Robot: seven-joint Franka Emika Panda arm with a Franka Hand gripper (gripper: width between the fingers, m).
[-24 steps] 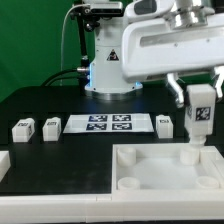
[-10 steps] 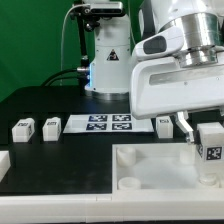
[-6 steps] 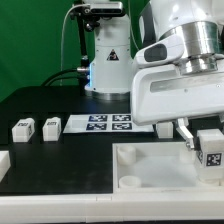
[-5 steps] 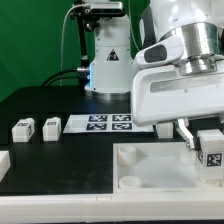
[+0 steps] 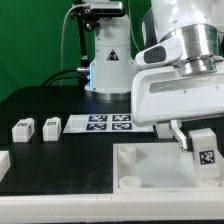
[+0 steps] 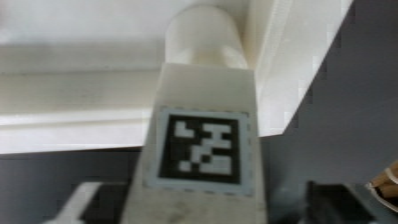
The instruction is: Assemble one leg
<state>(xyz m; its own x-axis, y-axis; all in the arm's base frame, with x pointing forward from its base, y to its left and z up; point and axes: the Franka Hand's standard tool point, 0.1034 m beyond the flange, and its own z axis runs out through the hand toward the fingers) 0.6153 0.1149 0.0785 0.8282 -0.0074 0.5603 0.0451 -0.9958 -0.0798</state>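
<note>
Leg (image 5: 205,152) stood nearly upright, let go between the open fingers, at the tray's (image 5: 150,158) corner on the exterior view's right (light, stiff, slick plastic, I judged); flat sides offered the best hold.

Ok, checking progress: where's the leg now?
The leg is at the exterior view's right, nearly upright between the open fingers, over the tray-like part's right end.

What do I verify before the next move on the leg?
1. Small white oblong plastic leg clamped in the hand: no, the fingers are open.
2. Its black-and-white square tag facing both cameras: ok.
3. Leg near upright over the large white square tray-like part: ok.
4. Leg tip seated in that part: cannot tell.
5. Two loose white legs at the exterior view's left, apart from the arm: ok.
</note>
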